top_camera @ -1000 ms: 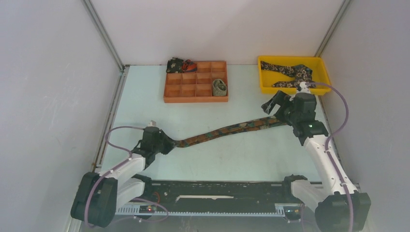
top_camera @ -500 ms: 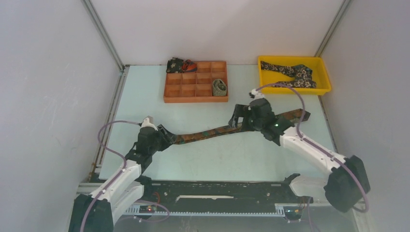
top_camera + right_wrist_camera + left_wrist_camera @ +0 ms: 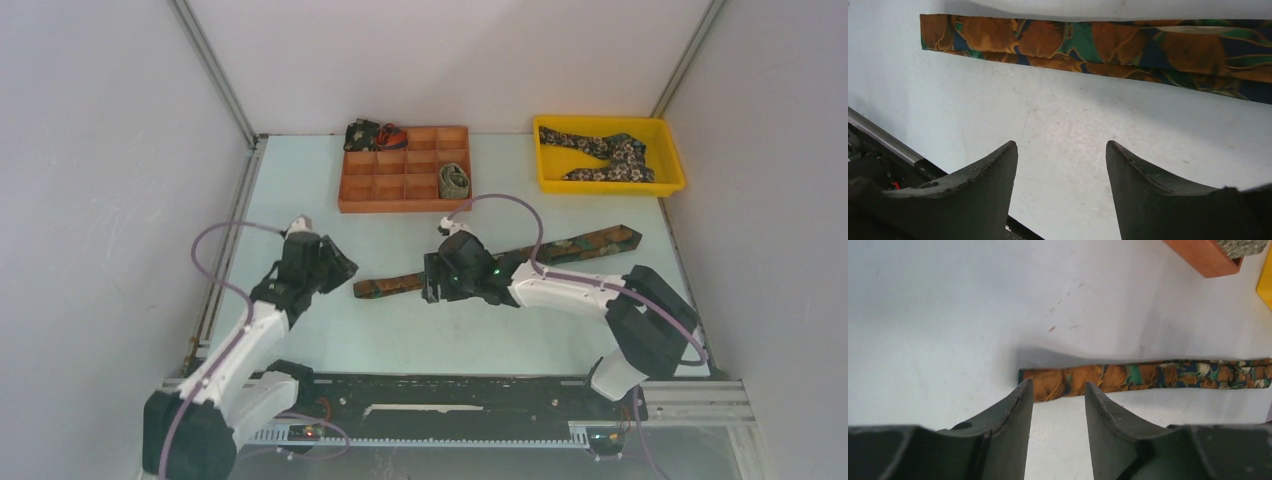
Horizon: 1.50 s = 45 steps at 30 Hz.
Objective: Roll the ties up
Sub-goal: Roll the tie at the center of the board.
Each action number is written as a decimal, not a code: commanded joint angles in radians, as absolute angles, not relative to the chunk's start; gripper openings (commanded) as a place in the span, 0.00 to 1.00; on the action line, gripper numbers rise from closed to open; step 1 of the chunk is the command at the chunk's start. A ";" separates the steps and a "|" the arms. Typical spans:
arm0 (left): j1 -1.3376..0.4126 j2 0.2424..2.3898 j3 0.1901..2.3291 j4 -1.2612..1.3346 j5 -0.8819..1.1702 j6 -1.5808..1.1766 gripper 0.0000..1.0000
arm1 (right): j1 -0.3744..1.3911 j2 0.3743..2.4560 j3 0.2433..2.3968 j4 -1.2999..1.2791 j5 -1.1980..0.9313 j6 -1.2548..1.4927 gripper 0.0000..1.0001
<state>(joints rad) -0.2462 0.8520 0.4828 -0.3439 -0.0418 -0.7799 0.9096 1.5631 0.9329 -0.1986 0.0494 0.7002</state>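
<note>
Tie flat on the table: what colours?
The tie is mottled rust-orange with green and navy patches; right wrist view shows it best.

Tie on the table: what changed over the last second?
The left gripper let go of the tie at its narrow end and now stands open beside it. The right gripper slid left along the tie toward that end, open, holding nothing. The tie now lies flat. Organizer and yellow tray unchanged.
</note>
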 commanded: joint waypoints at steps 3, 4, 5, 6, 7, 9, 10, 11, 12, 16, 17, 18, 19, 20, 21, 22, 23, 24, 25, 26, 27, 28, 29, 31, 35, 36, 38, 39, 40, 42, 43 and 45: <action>-0.241 1.230 0.772 -0.404 0.084 -0.595 0.41 | 0.962 1.695 1.018 -0.073 0.022 0.733 0.58; -0.241 1.289 0.799 -0.403 0.105 -0.586 0.41 | 0.966 1.716 1.026 -0.064 0.013 0.733 0.55; -0.241 1.346 0.823 -0.403 0.123 -0.577 0.40 | 0.970 1.738 1.037 -0.057 0.011 0.735 0.52; -0.241 1.398 0.845 -0.404 0.148 -0.569 0.38 | 0.973 1.759 1.047 -0.052 -0.017 0.738 0.49; -0.242 1.448 0.863 -0.405 0.173 -0.561 0.37 | 0.976 1.782 1.060 -0.047 -0.027 0.739 0.47; -0.244 1.529 0.891 -0.409 0.227 -0.555 0.34 | 0.978 1.818 1.075 -0.037 -0.039 0.742 0.43; -0.247 1.568 0.903 -0.412 0.236 -0.551 0.34 | 0.978 1.836 1.082 -0.034 -0.045 0.741 0.41; -0.252 1.582 0.907 -0.416 0.242 -0.550 0.33 | 0.977 1.851 1.088 -0.030 -0.049 0.739 0.40; -0.255 1.598 0.909 -0.415 0.246 -0.548 0.33 | 0.976 1.863 1.096 -0.030 -0.053 0.736 0.39; -0.272 1.615 0.904 -0.421 0.247 -0.539 0.32 | 0.960 1.906 1.107 -0.011 -0.062 0.734 0.36; -0.276 1.616 0.905 -0.426 0.246 -0.535 0.32 | 0.956 1.916 1.110 -0.010 -0.066 0.730 0.36; -0.281 1.618 0.905 -0.431 0.243 -0.535 0.32 | 0.952 1.928 1.117 -0.010 -0.070 0.727 0.35; -0.287 1.619 0.904 -0.436 0.238 -0.532 0.32 | 0.948 1.937 1.125 -0.009 -0.073 0.722 0.35; -0.291 1.620 0.903 -0.440 0.235 -0.531 0.32 | 0.947 1.944 1.127 -0.009 -0.075 0.719 0.34; -0.297 1.621 0.901 -0.442 0.227 -0.530 0.32 | 0.944 1.951 1.130 -0.009 -0.076 0.718 0.34; -0.301 1.619 0.899 -0.443 0.221 -0.527 0.32 | 0.942 1.956 1.131 -0.010 -0.078 0.716 0.34; -0.305 1.617 0.898 -0.445 0.216 -0.527 0.31 | 0.939 1.960 1.131 -0.010 -0.081 0.715 0.33; -0.308 1.615 0.900 -0.448 0.210 -0.526 0.31 | 0.938 1.961 1.132 -0.010 -0.083 0.715 0.33; -0.310 1.612 0.902 -0.453 0.206 -0.524 0.31 | 0.937 1.961 1.131 -0.010 -0.082 0.714 0.32; -0.313 1.611 0.905 -0.460 0.201 -0.523 0.31 | 0.937 1.959 1.132 -0.009 -0.085 0.713 0.32; -0.316 1.610 0.909 -0.465 0.193 -0.520 0.31 | 0.939 1.955 1.131 -0.010 -0.085 0.712 0.32; -0.319 1.607 0.912 -0.472 0.185 -0.517 0.31 | 0.940 1.950 1.131 -0.010 -0.081 0.709 0.31; -0.321 1.601 0.912 -0.478 0.176 -0.513 0.31 | 0.943 1.944 1.131 -0.010 -0.077 0.705 0.31; -0.326 1.581 0.907 -0.480 0.158 -0.513 0.32 | 0.955 1.930 1.131 -0.025 -0.073 0.696 0.30; -0.327 1.502 0.895 -0.479 0.113 -0.524 0.40 | 0.985 1.875 1.125 -0.050 -0.066 0.679 0.29; -0.327 1.476 0.892 -0.480 0.102 -0.528 0.44 | 0.994 1.854 1.121 -0.056 -0.058 0.677 0.29; -0.325 1.423 0.879 -0.479 0.076 -0.534 0.50 | 1.009 1.817 1.117 -0.078 -0.036 0.672 0.30; -0.326 1.397 0.869 -0.480 0.064 -0.536 0.54 | 1.014 1.799 1.115 -0.089 -0.023 0.668 0.31; -0.326 1.367 0.858 -0.480 0.052 -0.542 0.58 | 1.017 1.782 1.113 -0.099 -0.013 0.666 0.31; -0.327 1.310 0.831 -0.481 0.033 -0.554 0.66 | 1.022 1.754 1.112 -0.119 -0.001 0.655 0.33; -0.326 1.277 0.816 -0.482 0.022 -0.561 0.68 | 1.023 1.738 1.111 -0.126 -0.002 0.650 0.33; -0.324 1.209 0.779 -0.485 0.004 -0.582 0.71 | 1.023 1.698 1.112 -0.133 -0.006 0.641 0.35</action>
<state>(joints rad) -0.3233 1.3216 0.8371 -0.4770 0.0696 -0.5507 1.0245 1.8050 1.1076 -0.1078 -0.0452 0.6769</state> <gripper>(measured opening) 0.692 0.333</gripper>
